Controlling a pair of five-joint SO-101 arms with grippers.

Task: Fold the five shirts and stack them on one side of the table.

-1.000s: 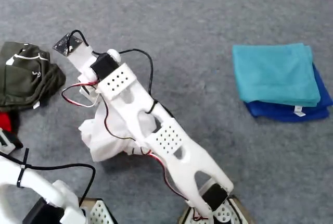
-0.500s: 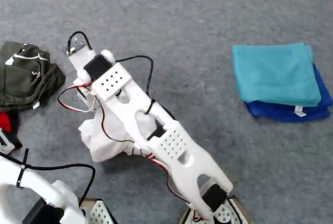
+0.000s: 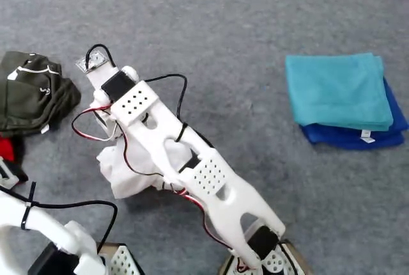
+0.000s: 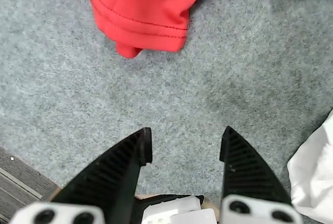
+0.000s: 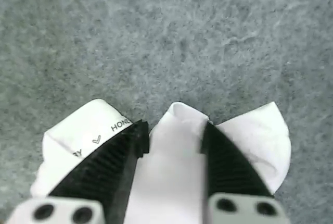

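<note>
A crumpled white shirt lies at the front left of the grey table. My right gripper sits at the shirt's far edge. In the right wrist view its fingers press on a raised fold of the white shirt, beside a printed neck tape. My left gripper stands open over bare table, near a red shirt and an edge of the white shirt. A folded teal shirt rests on a folded blue shirt at the right.
A bunched olive shirt lies at the left edge, with the red shirt just in front of it. The left arm occupies the front left corner. The table runs grey and flat between the white shirt and the stack.
The right arm's wrist has shifted a little toward the front. The white heap, the other shirts and the left arm look the same.
</note>
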